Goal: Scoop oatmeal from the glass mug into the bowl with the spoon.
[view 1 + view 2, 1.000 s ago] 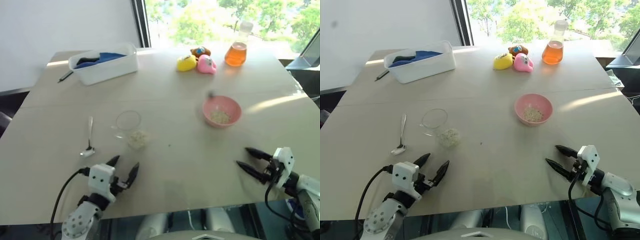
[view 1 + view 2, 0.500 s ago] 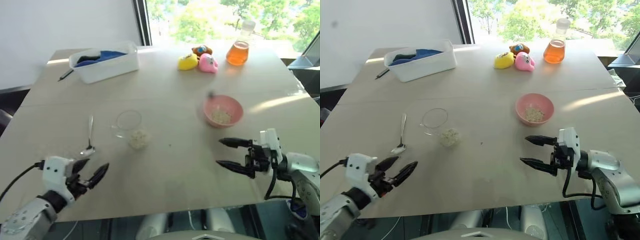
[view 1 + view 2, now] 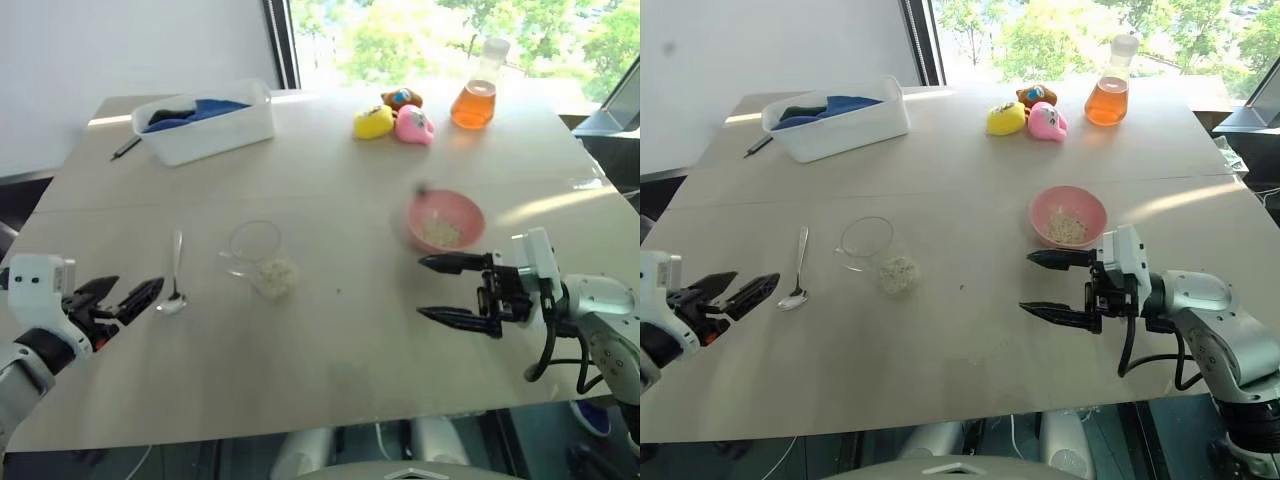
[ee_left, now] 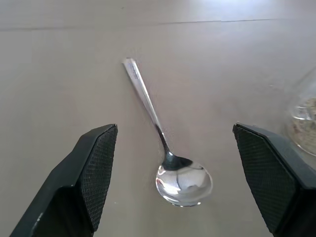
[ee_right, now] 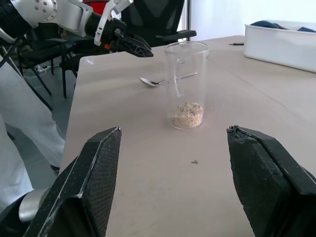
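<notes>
Both grippers, left gripper (image 3: 128,297) and right gripper (image 3: 1043,285), are partly open and empty; spoon (image 3: 177,276) lies untouched, though bowl (image 3: 445,220) seemingly holds some oatmeal (image 3: 441,233).

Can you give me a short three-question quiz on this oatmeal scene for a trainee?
1. True or false: the spoon lies flat on the table, held by neither gripper.
2. Which gripper points at the glass mug: A left, B right?
3. Fill in: some oatmeal already sits in the pink ____.

Key
1. True: the left gripper is open beside it.
2. B: the right gripper, open, faces it.
3. bowl
</notes>
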Motion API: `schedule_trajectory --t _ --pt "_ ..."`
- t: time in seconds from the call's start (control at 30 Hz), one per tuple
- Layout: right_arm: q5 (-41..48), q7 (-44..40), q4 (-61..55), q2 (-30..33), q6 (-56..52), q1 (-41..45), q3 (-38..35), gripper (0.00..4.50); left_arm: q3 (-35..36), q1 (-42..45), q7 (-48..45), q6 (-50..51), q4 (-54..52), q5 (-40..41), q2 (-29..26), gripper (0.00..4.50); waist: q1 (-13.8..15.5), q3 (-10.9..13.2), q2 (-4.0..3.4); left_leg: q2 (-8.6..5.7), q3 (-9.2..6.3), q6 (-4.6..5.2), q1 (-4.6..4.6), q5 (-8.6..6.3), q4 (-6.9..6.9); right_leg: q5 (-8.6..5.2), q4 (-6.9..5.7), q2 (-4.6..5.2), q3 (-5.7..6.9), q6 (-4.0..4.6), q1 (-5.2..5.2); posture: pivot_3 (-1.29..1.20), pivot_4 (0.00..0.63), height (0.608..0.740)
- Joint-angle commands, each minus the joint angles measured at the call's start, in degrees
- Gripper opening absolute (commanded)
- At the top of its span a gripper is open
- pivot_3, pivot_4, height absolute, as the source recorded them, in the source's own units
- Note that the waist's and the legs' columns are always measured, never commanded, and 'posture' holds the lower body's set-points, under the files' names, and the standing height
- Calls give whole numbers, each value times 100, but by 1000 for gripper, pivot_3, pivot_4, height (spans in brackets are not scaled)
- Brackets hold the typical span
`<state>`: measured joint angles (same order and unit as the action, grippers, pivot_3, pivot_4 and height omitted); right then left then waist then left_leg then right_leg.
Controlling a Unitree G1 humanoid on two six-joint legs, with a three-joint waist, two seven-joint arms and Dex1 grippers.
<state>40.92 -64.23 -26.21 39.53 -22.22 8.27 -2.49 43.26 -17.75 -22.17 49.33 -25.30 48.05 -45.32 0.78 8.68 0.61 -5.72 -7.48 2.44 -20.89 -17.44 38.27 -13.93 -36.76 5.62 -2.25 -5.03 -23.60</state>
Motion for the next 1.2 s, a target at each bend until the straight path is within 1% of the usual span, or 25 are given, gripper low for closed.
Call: schedule_trajectory --t 0.03,0.2,0.3,0.4,0.5,0.63,0.73,0.83,0.87,0.9,0.93,0.97,1.07,1.2 --pt "66 77 -171 -14 2 103 -50 3423 -285 267 234 207 166 -264 -100 3919 2 1 -1 0 0 0 0 0 0 0 -1 0 0 0 0 0 150 740" --pt "90 222 -219 -58 -62 210 -17 3423 -1189 706 274 280 643 -948 -263 3919 -1 1 -1 0 1 -1 2 0 0 1 -4 -1 -2 0 -1 0 150 740" --pt "113 296 -247 -78 -91 234 -15 3423 -1564 1100 197 215 1024 -1184 -261 3919 1 1 -1 0 1 -1 0 0 -2 0 -4 -1 -2 0 -4 0 150 740" --pt "129 332 -301 -76 -123 196 -29 3423 -1696 1462 282 319 1361 -1348 -193 3919 -1 1 -1 0 0 -1 -5 0 -2 1 -4 0 -1 0 -9 0 150 740" --pt "94 384 -336 -81 -118 145 -24 3423 -1962 1545 155 344 1498 -1585 -298 3919 -12 1 -1 0 2 -1 -10 0 -2 1 -4 1 -5 0 -16 0 150 740" --pt "-64 364 -335 -68 -33 84 54 3423 -1995 1637 91 582 1677 -1684 -305 3919 -4 1 -3 0 2 -2 -8 1 -2 1 -6 8 -5 0 -16 0 150 740" --pt "-32 431 -382 -130 -66 92 83 3423 -2028 1662 9 806 1776 -1735 -340 3108 -15 -1 -6 0 2 -3 -5 1 -2 1 -10 9 -6 0 -15 0 150 740" --pt "-38 448 -373 -148 -67 117 101 3423 -2074 1656 -83 979 1763 -1753 -340 1709 -17 -5 -15 1 4 -4 -1 2 -2 1 -14 13 -8 0 -15 0 150 740" --pt "-55 445 -358 -153 -55 121 112 3423 -2071 1663 -98 1017 1761 -1749 -304 1221 -17 -6 -18 1 4 -4 -1 2 -2 1 -14 13 -9 0 -15 0 150 740" --pt "-78 438 -345 -154 -38 119 126 3423 -2045 1679 -107 1057 1757 -1724 -250 824 -15 -8 -21 0 5 -4 -1 2 -2 1 -14 13 -10 0 -15 0 150 740" --pt "-99 431 -338 -151 -22 113 136 3423 -2003 1702 -91 1119 1742 -1692 -190 310 -12 -9 -22 0 6 -3 -1 2 -2 1 -14 13 -10 0 -15 0 150 740" --pt "-125 425 -338 -143 -5 107 142 3423 -1923 1727 -31 1231 1722 -1645 -109 71 -9 -11 -26 0 6 -3 -1 2 -2 1 -14 14 -10 0 -15 0 150 740" --pt "-118 456 -346 -148 -27 123 110 3423 -1753 1695 52 1421 1645 -1620 55 71 -9 -17 -35 -1 6 -3 -1 2 -2 1 -13 13 -10 0 -14 0 150 740" --pt "-131 460 -338 -139 -29 123 99 3423 -1560 1425 117 1174 1503 -1759 311 71 -37 -22 -44 -1 11 -3 3 2 -2 1 -13 17 -17 0 -14 0 150 740"
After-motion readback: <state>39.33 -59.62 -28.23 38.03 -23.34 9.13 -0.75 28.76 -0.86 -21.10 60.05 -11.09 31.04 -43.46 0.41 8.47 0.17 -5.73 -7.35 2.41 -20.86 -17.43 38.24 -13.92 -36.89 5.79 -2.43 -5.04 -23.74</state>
